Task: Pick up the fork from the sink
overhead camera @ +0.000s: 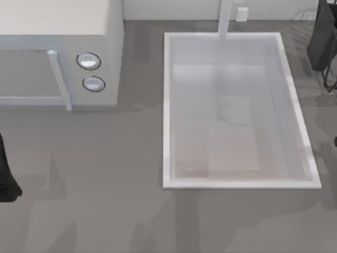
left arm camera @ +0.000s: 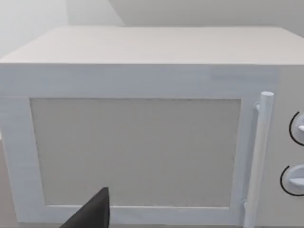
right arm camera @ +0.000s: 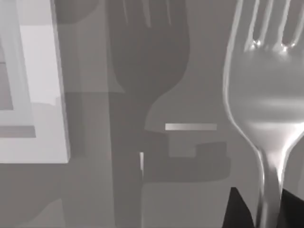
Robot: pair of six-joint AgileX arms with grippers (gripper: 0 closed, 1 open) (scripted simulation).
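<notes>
Desk [overhead camera: 116,174]: grey, carries everything. Sink [overhead camera: 239,184] sits right of centre in the top view, pale rim, deep flat bottom; a tap [overhead camera: 225,21] rises at its far rim. Microwave [overhead camera: 63,58] stands at top left, 2 knobs beside its door handle.

My right arm is at the top view's right edge, about halfway down, only a dark tip showing right of the sink. Its wrist view shows the fork [right arm camera: 266,109] close up, handle running down between the 2 dark fingers of the right tool [right arm camera: 264,209], which is clamped on it. The fork hangs over bare desk with the sink rim off to one side, so I judge it already lifted out.

My left arm is parked at the left edge, facing the microwave; I cannot tell how the left tool [left arm camera: 92,213] stands.

Risk: grip is on the thin handle, head heavy. A quick swing could pivot or slip it free.
</notes>
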